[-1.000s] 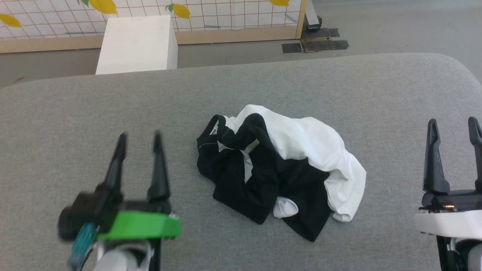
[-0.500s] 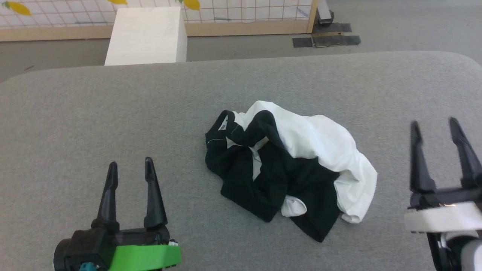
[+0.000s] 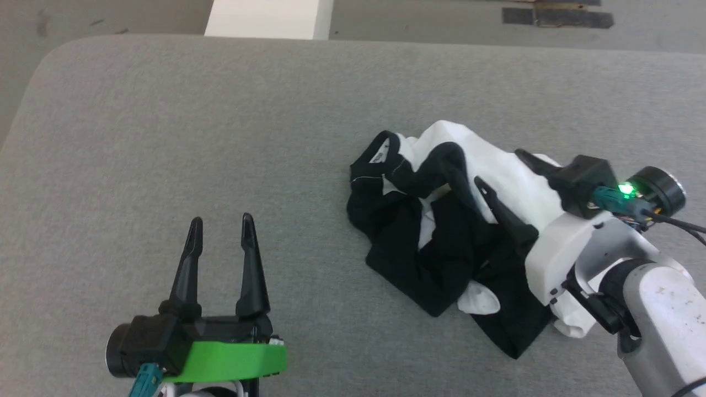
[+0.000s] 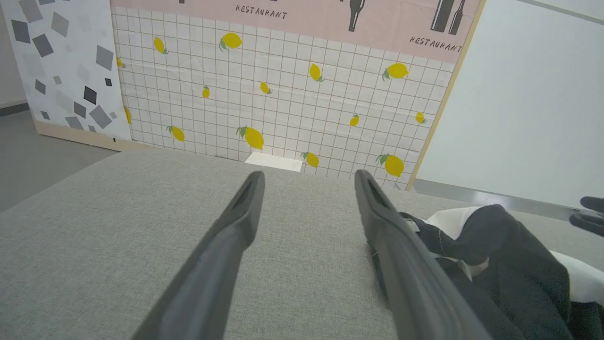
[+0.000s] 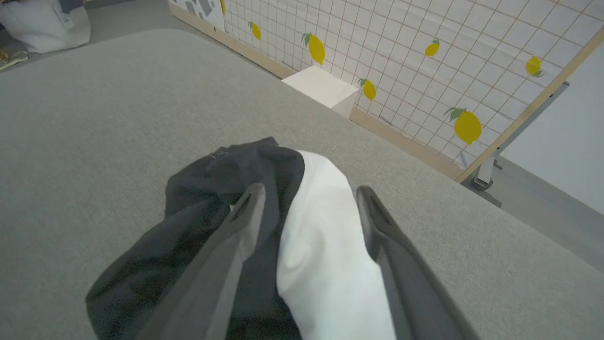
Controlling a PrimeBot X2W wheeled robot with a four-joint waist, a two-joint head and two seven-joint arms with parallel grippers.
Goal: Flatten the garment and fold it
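So the garment (image 3: 441,242) is a crumpled heap right of centre in the head view, with the black sleeves bunched over the white body and the neckband at its upper left. Nothing's flattened and no fold is made, so basically the whole job is left. My right gripper (image 3: 497,165) hangs over the heap's upper right, fingers spread. White cloth sits between them in its wrist view, but nothing's clamped. My left gripper (image 3: 220,219), also spread, is at lower left over the bare grey table (image 3: 165,138), well apart from the garment.

Garment (image 3: 397,259) part-hidden by right gripper (image 3: 497,165) — label (image 3: 380,154) txt too small to read.
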